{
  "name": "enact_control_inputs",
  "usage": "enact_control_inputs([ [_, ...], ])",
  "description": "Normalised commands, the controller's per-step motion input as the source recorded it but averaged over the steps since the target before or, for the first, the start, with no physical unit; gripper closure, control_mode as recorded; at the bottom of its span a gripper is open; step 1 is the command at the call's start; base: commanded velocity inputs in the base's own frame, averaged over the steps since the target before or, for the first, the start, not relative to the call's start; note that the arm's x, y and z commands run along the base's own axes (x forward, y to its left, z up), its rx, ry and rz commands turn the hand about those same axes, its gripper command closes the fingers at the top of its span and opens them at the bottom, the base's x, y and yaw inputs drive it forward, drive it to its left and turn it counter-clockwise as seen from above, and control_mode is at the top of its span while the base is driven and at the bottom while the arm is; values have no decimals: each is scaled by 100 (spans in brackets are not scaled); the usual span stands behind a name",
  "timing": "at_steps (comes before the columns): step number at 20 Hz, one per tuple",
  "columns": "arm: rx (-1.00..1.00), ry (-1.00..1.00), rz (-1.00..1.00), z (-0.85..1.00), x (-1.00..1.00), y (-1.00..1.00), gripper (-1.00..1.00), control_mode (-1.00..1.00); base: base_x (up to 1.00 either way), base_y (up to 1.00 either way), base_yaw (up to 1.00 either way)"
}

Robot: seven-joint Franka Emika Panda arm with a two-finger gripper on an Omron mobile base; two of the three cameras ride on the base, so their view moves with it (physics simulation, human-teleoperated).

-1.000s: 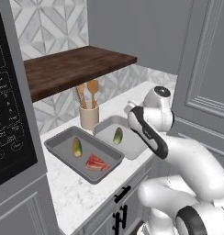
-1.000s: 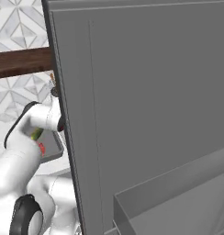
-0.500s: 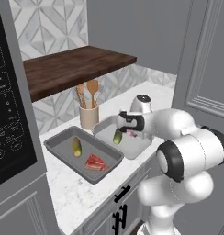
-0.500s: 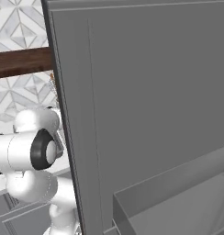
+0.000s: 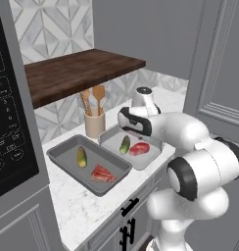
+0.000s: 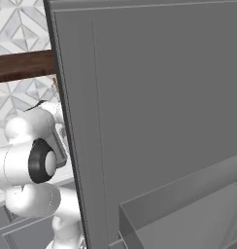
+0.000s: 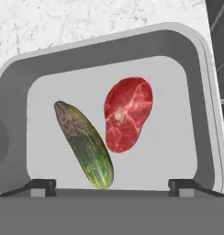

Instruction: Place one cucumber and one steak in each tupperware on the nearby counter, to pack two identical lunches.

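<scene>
Hovering over the lighter grey tupperware [image 7: 203,105], the gripper [image 7: 111,184] has its fingers spread wide, holding nothing. Below lie a cucumber [image 7: 84,146] and rounded steak [image 7: 128,113], just beside each other. Alongside on the counter [image 5: 87,208], the dark grey tupperware [image 5: 62,156] holds another cucumber [image 5: 82,157] and a wedge steak [image 5: 102,173].

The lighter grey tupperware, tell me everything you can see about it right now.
The lighter grey tupperware is a shallow rectangular tray with rounded corners and a raised rim, plastic-looking. It sits flat on the white marble counter, right beside the dark grey tray and near the beige utensil cup. Inside lie one cucumber and one rounded pinkish-red steak, side by side, apparently just apart. The gripper hovers above it, holding nothing.
</scene>
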Motion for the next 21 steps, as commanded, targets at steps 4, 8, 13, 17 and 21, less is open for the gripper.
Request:
enact_control_inputs([
  [4, 0, -9, 0, 99, -100, 38, -100, -100, 0, 0, 0],
  [8, 1, -35, 4, 100, -100, 13, -100, -100, 0, 0, 0],
  [13, 5, -58, 7, 100, -100, -26, -100, -100, 0, 0, 0],
  [17, 9, -67, 1, 100, -100, -60, -100, -100, 0, 0, 0],
  [21, 14, -69, 0, 95, -100, -90, -100, -100, 0, 0, 0],
])
